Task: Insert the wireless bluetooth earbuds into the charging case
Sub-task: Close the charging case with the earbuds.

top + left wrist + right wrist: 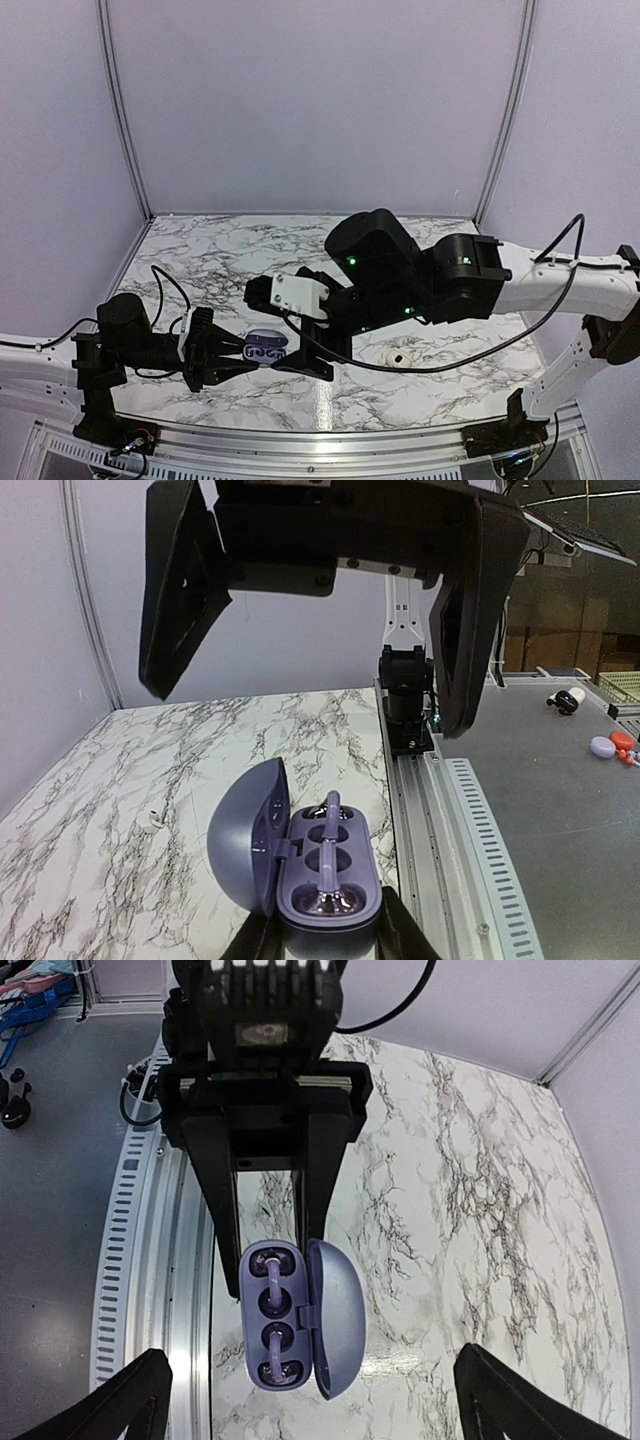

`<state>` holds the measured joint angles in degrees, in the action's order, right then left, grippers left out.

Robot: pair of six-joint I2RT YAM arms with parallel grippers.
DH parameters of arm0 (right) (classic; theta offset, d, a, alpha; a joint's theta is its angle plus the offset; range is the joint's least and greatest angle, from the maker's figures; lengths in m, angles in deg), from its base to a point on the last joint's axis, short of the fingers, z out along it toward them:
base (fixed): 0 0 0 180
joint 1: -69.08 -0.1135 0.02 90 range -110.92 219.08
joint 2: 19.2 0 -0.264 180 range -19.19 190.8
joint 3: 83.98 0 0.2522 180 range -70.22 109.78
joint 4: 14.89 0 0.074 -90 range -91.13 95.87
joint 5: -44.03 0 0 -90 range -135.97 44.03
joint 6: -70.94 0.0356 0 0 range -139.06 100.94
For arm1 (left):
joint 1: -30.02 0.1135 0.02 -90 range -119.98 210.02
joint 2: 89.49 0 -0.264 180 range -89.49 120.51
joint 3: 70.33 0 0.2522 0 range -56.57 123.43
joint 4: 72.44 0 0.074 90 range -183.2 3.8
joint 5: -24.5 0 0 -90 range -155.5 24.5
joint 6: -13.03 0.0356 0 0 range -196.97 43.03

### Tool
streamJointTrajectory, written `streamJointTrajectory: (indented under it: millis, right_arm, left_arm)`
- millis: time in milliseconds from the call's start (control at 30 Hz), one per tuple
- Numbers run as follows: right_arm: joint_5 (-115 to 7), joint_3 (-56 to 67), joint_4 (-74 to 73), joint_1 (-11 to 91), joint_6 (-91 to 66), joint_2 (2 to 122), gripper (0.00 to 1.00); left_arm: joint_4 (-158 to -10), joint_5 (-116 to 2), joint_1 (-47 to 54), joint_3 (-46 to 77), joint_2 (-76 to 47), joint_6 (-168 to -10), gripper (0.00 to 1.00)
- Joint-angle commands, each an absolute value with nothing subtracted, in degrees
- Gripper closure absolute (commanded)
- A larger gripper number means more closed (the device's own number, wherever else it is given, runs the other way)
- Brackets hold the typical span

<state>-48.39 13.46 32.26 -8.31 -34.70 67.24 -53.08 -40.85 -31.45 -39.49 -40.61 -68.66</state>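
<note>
Marble-patterned table [200,250], contents from left to right.

1. Left claw [238,355]: high over the near left part of the table, clenched on the narrow end of the case, one finger on each side.
2. Case [340,1310]: lavender, held above the table between the left claw's fingers. Lid [245,830] hinged open and standing to one side of the base.
3. Earbuds [270,1285]: two lavender stems appear to lie in the case's wells, one in each; the view is too coarse to tell whether they are fully seated.
4. Right claw [320,1400]: directly above the open case, fingers spread wide, grasping nothing, clear of the case.
5. Small white object [400,357]: on the table right of the case, well apart from it, kind unclear.
</note>
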Motion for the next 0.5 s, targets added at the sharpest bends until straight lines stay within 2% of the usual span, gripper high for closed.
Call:
streamJointTrajectory:
  millis: [0, 167, 400, 467]
  right_arm:
    - [-48.9, 13.4, 30.8, -7.7, -34.2, 68.9, 0.02]
    - [-53.1, 13.6, 31.7, -7.8, -35.1, 71.3, 0.1]
    - [-60.5, 13.8, 33.1, -8.2, -36.9, 71.0, 0.38]
    - [-60.9, 13.6, 32.9, -9.1, -37.5, 70.3, 0.43]
  left_arm:
    - [-50.8, -40.0, -31.6, -37.3, -41.1, -68.8, 1.0]
    - [-50.8, -40.4, -31.6, -36.8, -40.7, -69.1, 1.0]
    - [-50.7, -42.7, -31.6, -36.2, -40.6, -70.8, 1.0]
    - [-50.6, -44.0, -31.6, -36.0, -40.5, -71.3, 1.0]
